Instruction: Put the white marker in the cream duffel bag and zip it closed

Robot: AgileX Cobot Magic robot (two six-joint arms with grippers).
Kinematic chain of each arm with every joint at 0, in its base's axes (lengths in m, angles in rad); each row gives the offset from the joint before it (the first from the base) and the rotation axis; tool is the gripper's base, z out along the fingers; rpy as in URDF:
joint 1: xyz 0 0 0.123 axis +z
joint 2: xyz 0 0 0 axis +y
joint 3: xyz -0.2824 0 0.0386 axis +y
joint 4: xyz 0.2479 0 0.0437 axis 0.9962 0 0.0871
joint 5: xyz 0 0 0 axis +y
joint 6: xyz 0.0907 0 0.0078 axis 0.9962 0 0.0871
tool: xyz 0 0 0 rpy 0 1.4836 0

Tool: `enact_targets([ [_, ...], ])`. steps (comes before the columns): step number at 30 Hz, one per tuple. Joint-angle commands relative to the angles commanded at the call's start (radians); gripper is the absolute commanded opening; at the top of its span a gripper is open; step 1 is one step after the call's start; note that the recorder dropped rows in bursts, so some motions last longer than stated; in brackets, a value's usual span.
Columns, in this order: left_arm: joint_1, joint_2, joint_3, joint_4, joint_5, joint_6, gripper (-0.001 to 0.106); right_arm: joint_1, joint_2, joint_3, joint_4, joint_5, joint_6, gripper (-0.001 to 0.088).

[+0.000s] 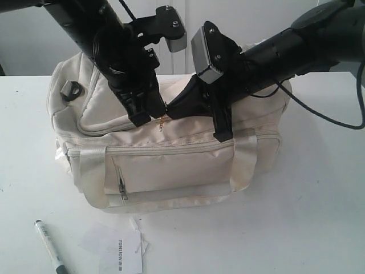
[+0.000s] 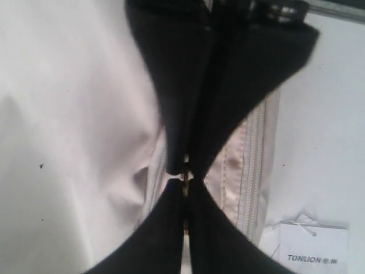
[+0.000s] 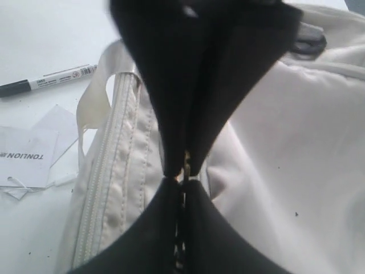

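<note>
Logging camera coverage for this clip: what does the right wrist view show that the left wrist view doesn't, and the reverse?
Only the right wrist view: the white marker lying on the table outside the bag, a shiny strap and a dark end clip. Only the left wrist view: nothing I can make out that the right lacks. Both: the cream duffel bag, the printed paper tag, and the left gripper and right gripper pinched shut, tip to tip, at the bag's top.
</note>
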Motion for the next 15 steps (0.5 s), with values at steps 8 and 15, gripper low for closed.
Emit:
enact_targets([
  [8,0.0,0.0,0.0,0.002,0.005,-0.006,0.0,0.0,0.0,0.0,0.0,-0.004,0.0,0.0001],
  [15,0.0,0.0,0.0,0.012,0.007,-0.047,0.0,0.0,-0.031,0.0,-0.016,-0.11,0.137,0.0387],
])
